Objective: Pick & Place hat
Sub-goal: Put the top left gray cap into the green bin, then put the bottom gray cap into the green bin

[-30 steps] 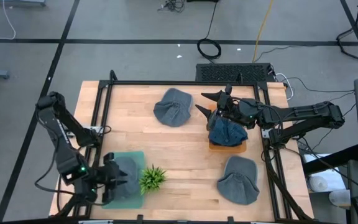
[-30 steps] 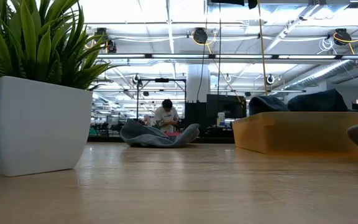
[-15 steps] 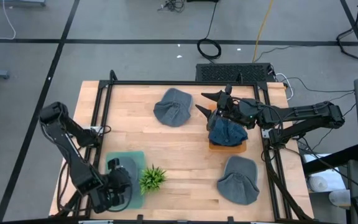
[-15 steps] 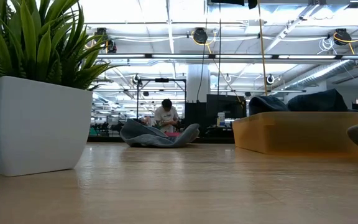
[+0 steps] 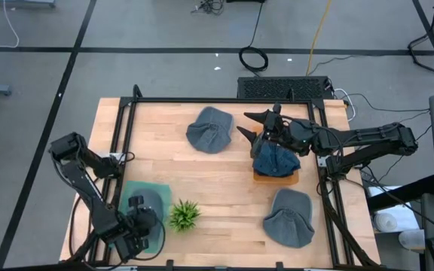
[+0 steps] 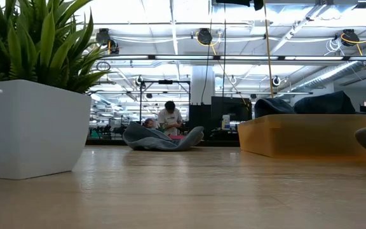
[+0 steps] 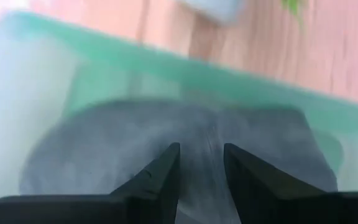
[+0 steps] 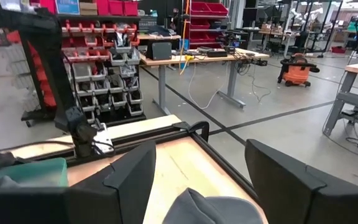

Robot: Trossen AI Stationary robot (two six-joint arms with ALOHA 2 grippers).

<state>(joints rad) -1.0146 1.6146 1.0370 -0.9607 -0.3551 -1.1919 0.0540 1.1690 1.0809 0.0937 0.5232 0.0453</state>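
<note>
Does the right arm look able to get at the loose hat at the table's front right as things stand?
Probably yes: the right gripper hovers open above the orange box, and nothing covers that hat.
</note>
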